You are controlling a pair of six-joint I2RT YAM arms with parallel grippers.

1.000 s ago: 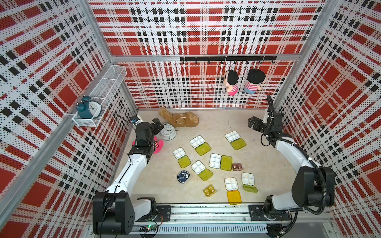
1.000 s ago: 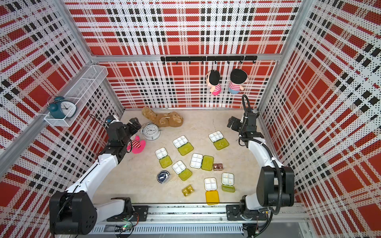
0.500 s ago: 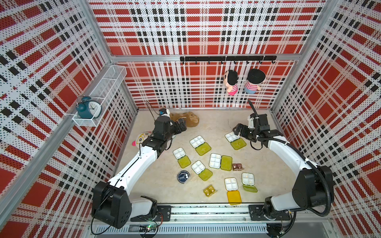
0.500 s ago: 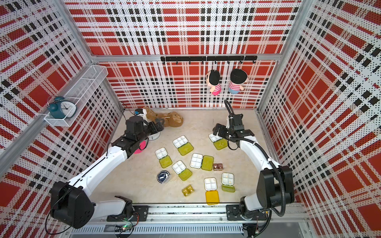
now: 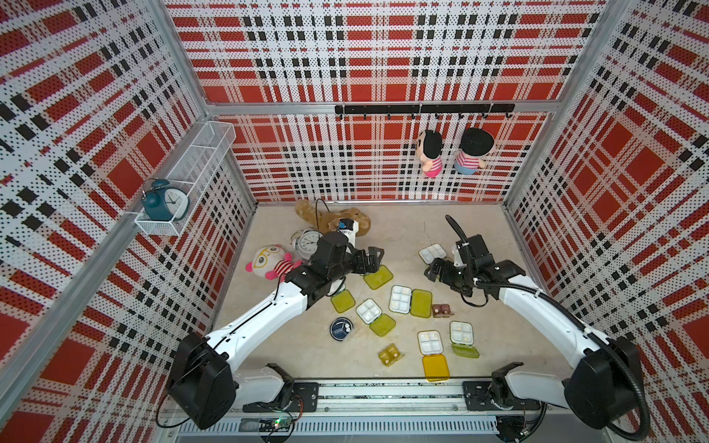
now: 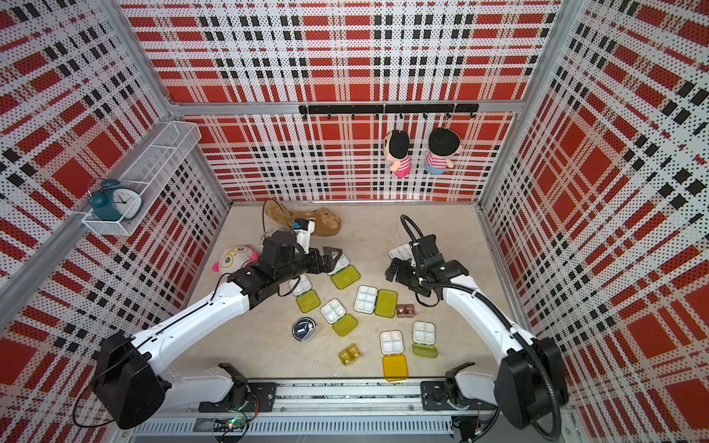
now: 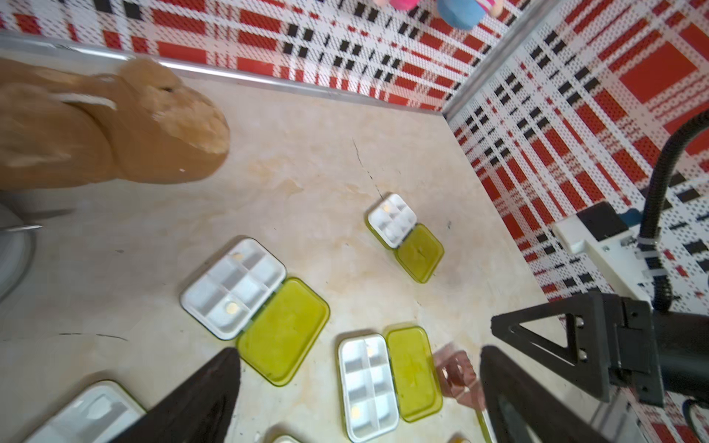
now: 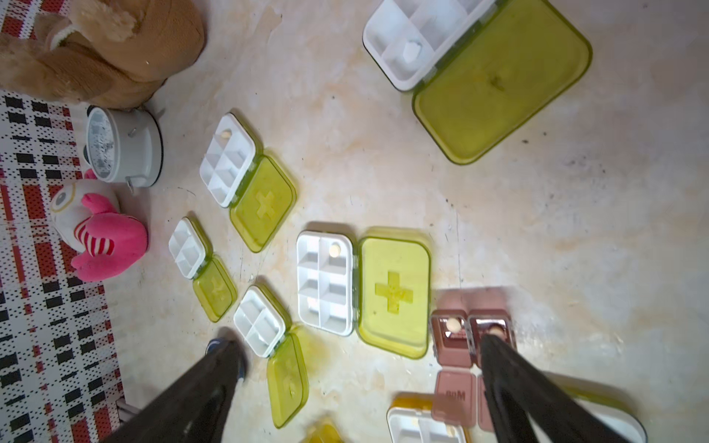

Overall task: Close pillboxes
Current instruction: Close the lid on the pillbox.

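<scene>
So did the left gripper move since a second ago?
Yes. The left gripper swung from the wall side of the white alarm clock across to its other side, toward the table's middle, and now hangs open above a green-lidded pillbox.

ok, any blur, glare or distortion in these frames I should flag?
Both top views: sharp, evenly lit, soft shadows, no glare on the pillboxes; plaid walls splay outward, wide-angle perspective. Left wrist view: brown plush toy soft, brown pillbox smeared. Right wrist view: same brown pillbox ghosted, right gripper dark and soft-edged; nearest open pillbox crisp.
</scene>
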